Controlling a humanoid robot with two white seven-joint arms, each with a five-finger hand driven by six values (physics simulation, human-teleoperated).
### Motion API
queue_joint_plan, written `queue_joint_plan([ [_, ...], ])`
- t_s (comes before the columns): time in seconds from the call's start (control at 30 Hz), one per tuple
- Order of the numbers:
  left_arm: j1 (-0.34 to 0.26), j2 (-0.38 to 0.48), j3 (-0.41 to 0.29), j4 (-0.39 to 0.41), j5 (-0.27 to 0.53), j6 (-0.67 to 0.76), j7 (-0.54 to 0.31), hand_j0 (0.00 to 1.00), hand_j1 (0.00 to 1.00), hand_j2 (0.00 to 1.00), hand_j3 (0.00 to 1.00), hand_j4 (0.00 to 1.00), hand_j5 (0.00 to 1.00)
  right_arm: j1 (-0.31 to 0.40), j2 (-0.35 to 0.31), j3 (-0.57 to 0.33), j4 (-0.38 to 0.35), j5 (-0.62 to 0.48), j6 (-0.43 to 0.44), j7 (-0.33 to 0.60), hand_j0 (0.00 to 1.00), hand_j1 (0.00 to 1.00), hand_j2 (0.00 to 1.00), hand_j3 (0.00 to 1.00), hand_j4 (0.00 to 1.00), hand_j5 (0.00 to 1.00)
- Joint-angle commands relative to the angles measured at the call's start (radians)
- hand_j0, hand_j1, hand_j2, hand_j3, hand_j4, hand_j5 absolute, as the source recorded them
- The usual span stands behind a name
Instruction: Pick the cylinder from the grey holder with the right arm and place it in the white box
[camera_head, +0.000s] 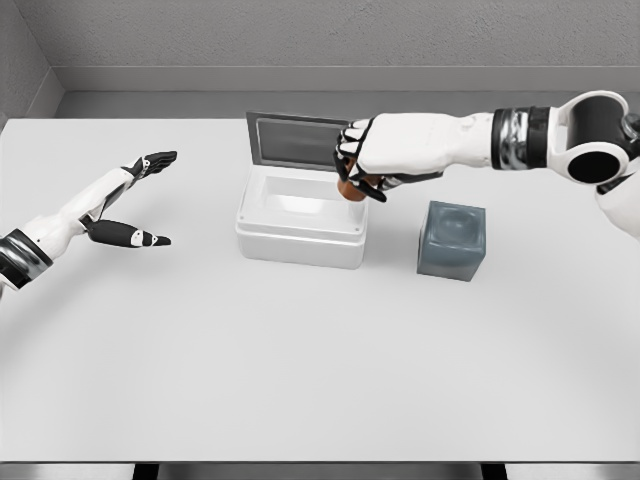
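An open white box (298, 232) with a raised grey lid (296, 140) stands on the table's middle. My right hand (362, 165) hovers over the box's right rear corner, fingers curled around a small orange-brown cylinder (350, 189) whose lower end pokes out below the palm. The grey holder (452, 240), a dark cube with a dimpled top, sits to the right of the box with nothing in it. My left hand (135, 205) rests at the left, fingers spread and holding nothing.
The white table (320, 360) stretches wide in front of the box and holder. A grey wall runs along the table's far edge.
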Motion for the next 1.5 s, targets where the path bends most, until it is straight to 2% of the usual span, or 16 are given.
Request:
queue_joint_plan([
  [0.0,0.000,0.000,0.000,0.000,0.004,0.000,-0.001,1.00,1.00,1.00,1.00,1.00,1.00,-0.002,0.008,0.008,0.017,-0.008,0.004,0.000,0.07,0.07,0.07,0.07,0.07,0.07],
  [0.53,0.002,0.002,0.000,0.007,0.003,0.000,-0.001,1.00,1.00,1.00,1.00,1.00,1.00,-0.021,0.036,0.034,0.070,-0.003,0.004,0.000,0.08,0.08,0.08,0.08,0.08,0.08],
  [0.7,0.002,0.008,-0.043,0.021,0.000,0.000,0.001,1.00,1.00,1.00,1.00,1.00,1.00,-0.028,0.047,0.037,0.101,-0.001,0.004,0.000,0.08,0.08,0.08,0.08,0.08,0.08],
  [0.93,0.011,0.014,-0.057,0.021,0.000,0.000,0.001,1.00,1.00,1.00,1.00,1.00,1.00,-0.029,0.051,0.039,0.107,0.005,0.004,0.000,0.08,0.08,0.08,0.08,0.08,0.08],
  [0.97,0.011,0.014,-0.057,0.021,0.000,0.000,0.001,1.00,1.00,1.00,1.00,1.00,1.00,-0.031,0.051,0.039,0.107,0.005,0.004,0.000,0.14,0.14,0.14,0.14,0.14,0.14],
  [1.0,0.011,0.014,-0.057,0.021,-0.002,0.000,-0.001,1.00,1.00,1.00,1.00,1.00,1.00,-0.031,0.057,0.039,0.106,0.035,0.004,0.000,0.91,0.91,0.91,0.91,0.91,0.91],
  [1.03,0.011,0.014,-0.057,0.021,0.000,0.000,0.001,1.00,1.00,1.00,1.00,1.00,1.00,-0.031,0.068,0.036,0.106,0.121,0.004,0.000,1.00,1.00,1.00,1.00,1.00,1.00],
  [1.47,0.011,0.014,-0.058,0.021,-0.002,0.000,0.001,1.00,1.00,1.00,1.00,1.00,1.00,-0.031,0.062,0.027,0.093,0.120,0.004,0.000,1.00,1.00,1.00,1.00,1.00,1.00],
])
